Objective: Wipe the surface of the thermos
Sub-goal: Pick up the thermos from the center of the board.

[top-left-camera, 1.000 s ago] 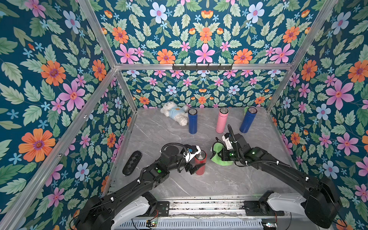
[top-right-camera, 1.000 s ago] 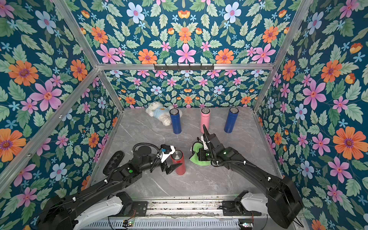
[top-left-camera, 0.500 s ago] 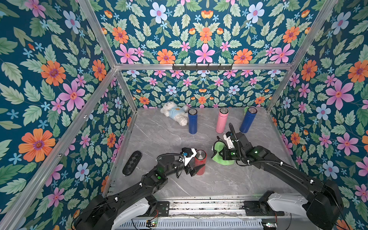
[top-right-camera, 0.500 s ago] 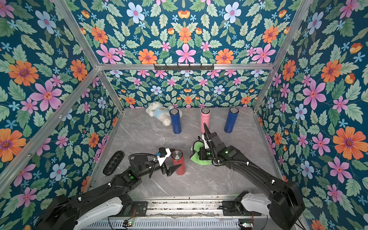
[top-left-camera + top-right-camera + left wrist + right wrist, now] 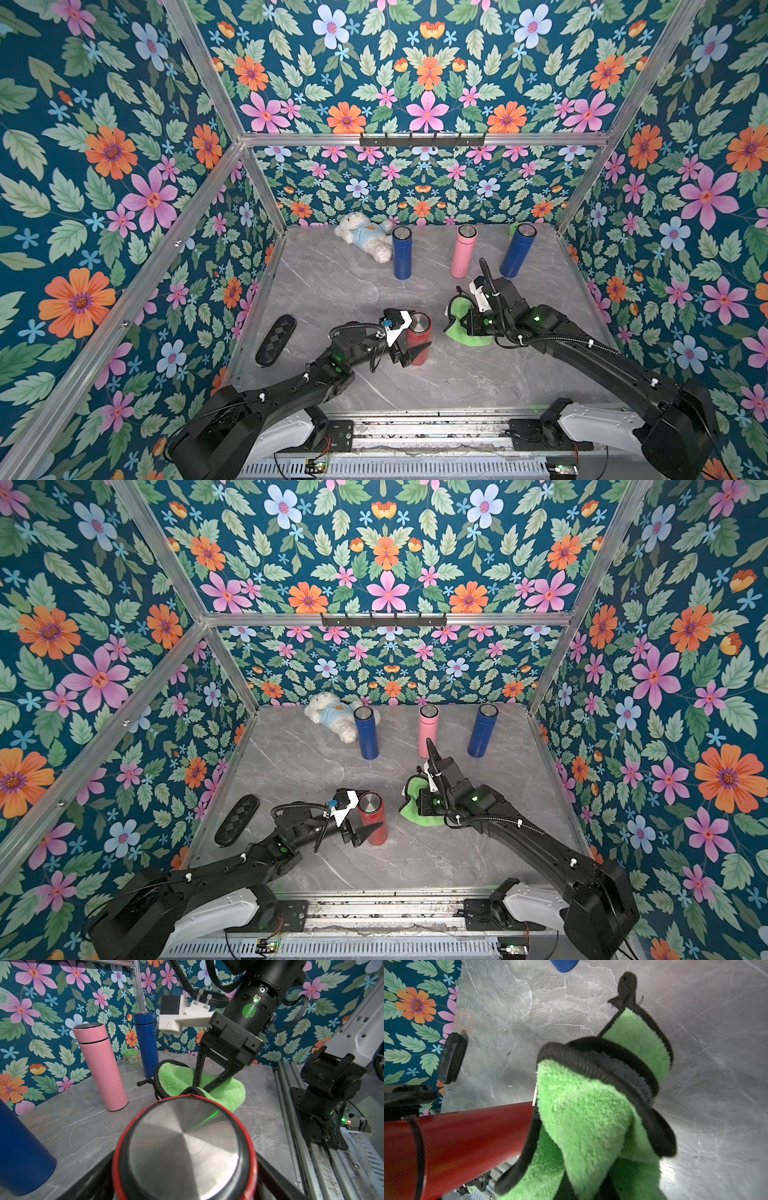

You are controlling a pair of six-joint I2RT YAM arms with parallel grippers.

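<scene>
While the red thermos stands upright on the gray marbled tabletop, near the front edge and a little left of the middle, the left hand reaches in from its left with the jaws spread wide, one finger on each side of the red body. In the left wrist view the brushed-metal lid fills the space between the two black fingers (whether they actually press on the thermos I cannot tell).

The right hand is pressed together on a green terry cloth with black edging, pinching it from above. The cloth bunches around the fingertips and its lower folds hang well above the tabletop. It hangs just to the right of the red thermos; in both top views a narrow strip of tabletop shows between them.

Along the far side stand three more bottles, all upright: a blue thermos, a pink thermos and a second blue thermos. A white plush bear in a light blue shirt lies just left of the first blue one. A small green-lidded jar stands by the far wall. A black checkered oblong case lies at the left wall.
</scene>
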